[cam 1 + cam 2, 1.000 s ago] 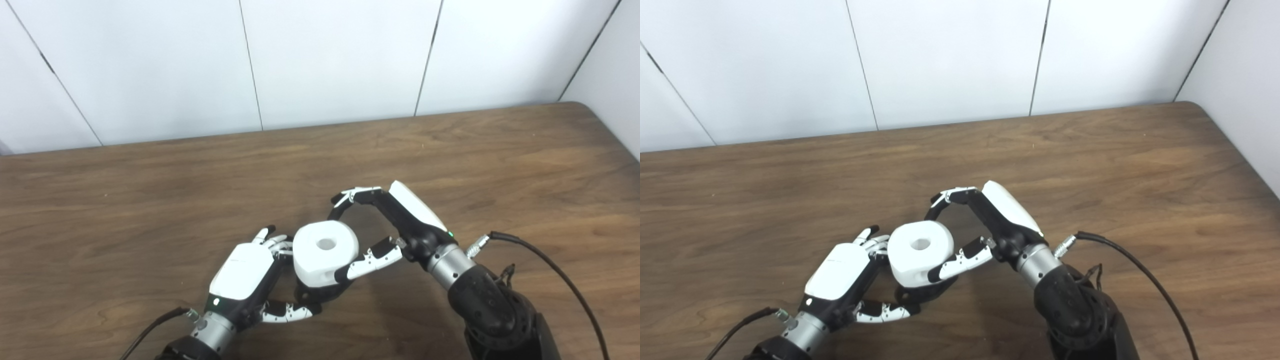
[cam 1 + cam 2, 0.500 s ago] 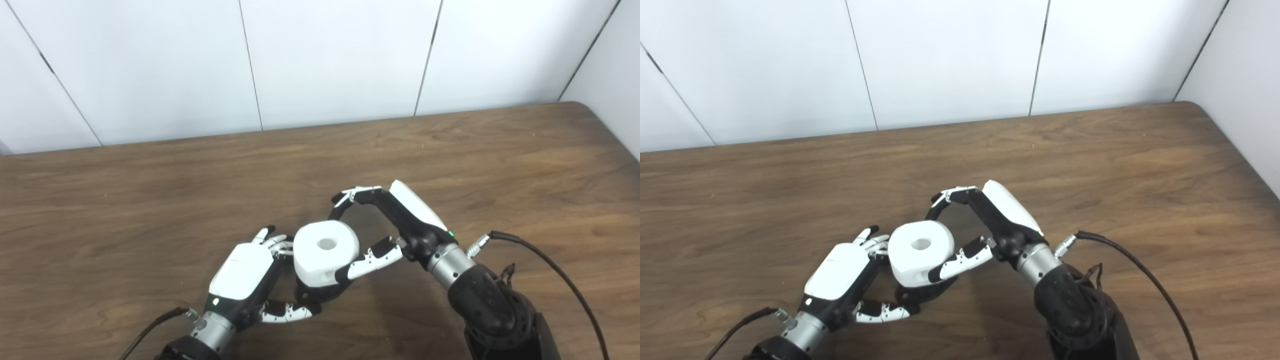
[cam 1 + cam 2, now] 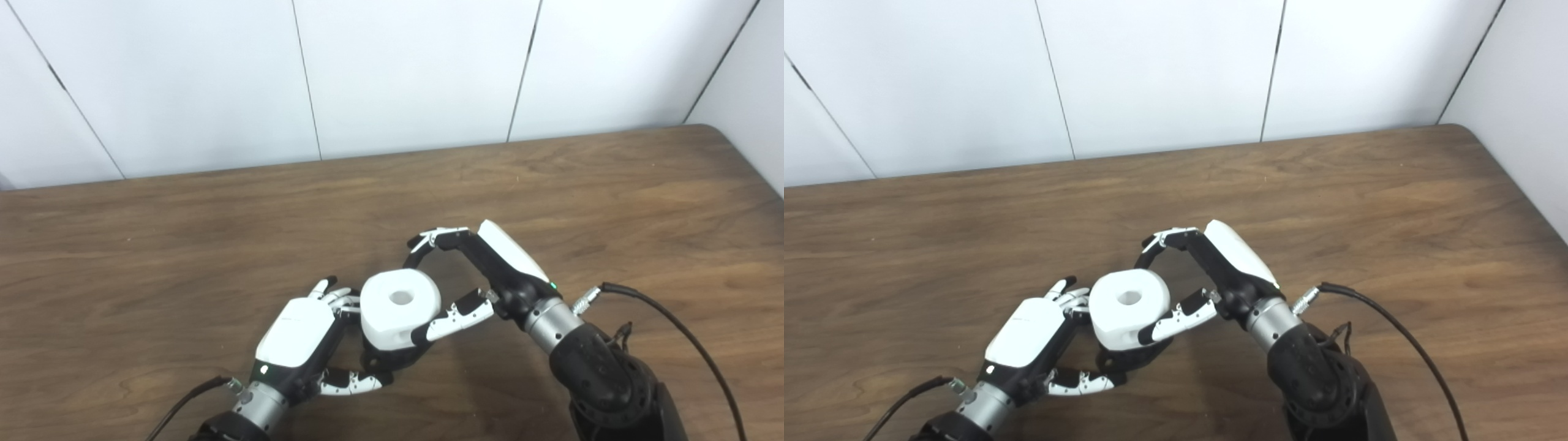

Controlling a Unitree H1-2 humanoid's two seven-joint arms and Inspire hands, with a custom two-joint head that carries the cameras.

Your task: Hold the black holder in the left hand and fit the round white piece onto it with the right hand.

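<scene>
White wall panels back a brown wood-grain tabletop [image 3: 184, 245], above which both hands meet near the front edge. The right hand [image 3: 484, 275] grips the round white piece [image 3: 399, 309] between thumb and fingers, while the left hand [image 3: 300, 334], directly to its left, is closed on the black holder [image 3: 383, 360], which shows only as a dark part under the piece. The piece sits directly over the holder, its centre hole facing up and its axis near vertical; whether it is fully seated cannot be told.
</scene>
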